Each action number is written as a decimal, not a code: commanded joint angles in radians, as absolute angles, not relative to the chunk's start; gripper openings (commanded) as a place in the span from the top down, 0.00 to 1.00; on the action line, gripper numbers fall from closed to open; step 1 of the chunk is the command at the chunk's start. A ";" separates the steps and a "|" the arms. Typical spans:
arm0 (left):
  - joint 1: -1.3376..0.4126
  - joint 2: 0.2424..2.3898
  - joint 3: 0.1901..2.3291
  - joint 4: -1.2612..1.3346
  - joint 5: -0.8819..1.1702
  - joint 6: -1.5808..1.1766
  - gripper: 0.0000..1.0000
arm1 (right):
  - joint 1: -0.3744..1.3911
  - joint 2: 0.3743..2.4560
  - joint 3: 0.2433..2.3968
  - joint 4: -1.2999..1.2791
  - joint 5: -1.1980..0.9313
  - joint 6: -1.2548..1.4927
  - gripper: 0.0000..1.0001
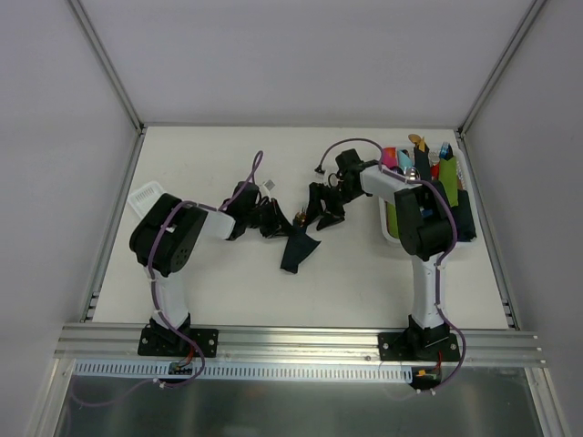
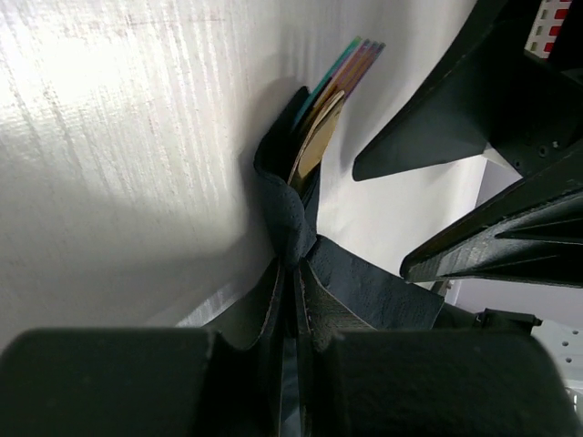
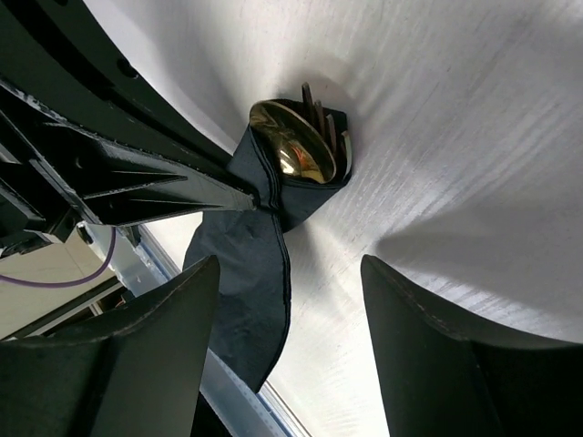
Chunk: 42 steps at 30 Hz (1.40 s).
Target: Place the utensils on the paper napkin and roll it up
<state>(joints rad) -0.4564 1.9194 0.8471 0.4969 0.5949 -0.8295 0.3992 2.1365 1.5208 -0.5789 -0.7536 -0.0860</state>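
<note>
White desk (image 1: pixel 228 291) holds the napkin (image 3: pixel 244 273), half wrapped round the spoon (image 3: pixel 293 150) and fork (image 2: pixel 353 56) near its middle. Left end effector (image 2: pixel 293 273) pinches the napkin tight. Right end effector (image 3: pixel 290 273) gapes wide, holding nothing. Rolling looks half done; the next move likely needs the loose tail rolled in.

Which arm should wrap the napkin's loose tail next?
Right, probably. The right pincer is open and free, facing the loose tail of the napkin beside the wrapped spoon. The left pincer is shut on the napkin, so it is busy holding the wrap.
</note>
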 commanded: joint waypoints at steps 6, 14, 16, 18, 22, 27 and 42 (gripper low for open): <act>-0.449 1.809 0.842 0.545 0.638 -0.851 1.00 | 0.413 2.112 1.508 -0.534 -0.822 -0.072 0.32; -0.451 1.793 0.838 0.555 0.646 -0.859 1.00 | 0.436 2.132 1.490 -0.494 -0.911 -0.035 0.34; -0.449 1.787 0.835 0.560 0.647 -0.861 1.00 | 0.436 2.129 1.465 -0.453 -0.943 -0.018 0.34; -0.451 1.783 0.834 0.568 0.649 -0.864 1.00 | 0.434 2.123 1.451 -0.416 -0.960 -0.003 0.35; -0.451 1.770 0.825 0.598 0.658 -0.884 1.00 | 0.436 2.125 1.439 -0.396 -0.992 0.028 0.41; -0.449 1.764 0.799 0.682 0.684 -0.945 1.00 | 0.437 2.120 1.413 -0.364 -1.014 0.035 0.52; -0.449 1.680 0.799 0.733 0.698 -0.971 1.00 | 0.430 1.967 1.309 -0.201 -1.089 0.101 1.00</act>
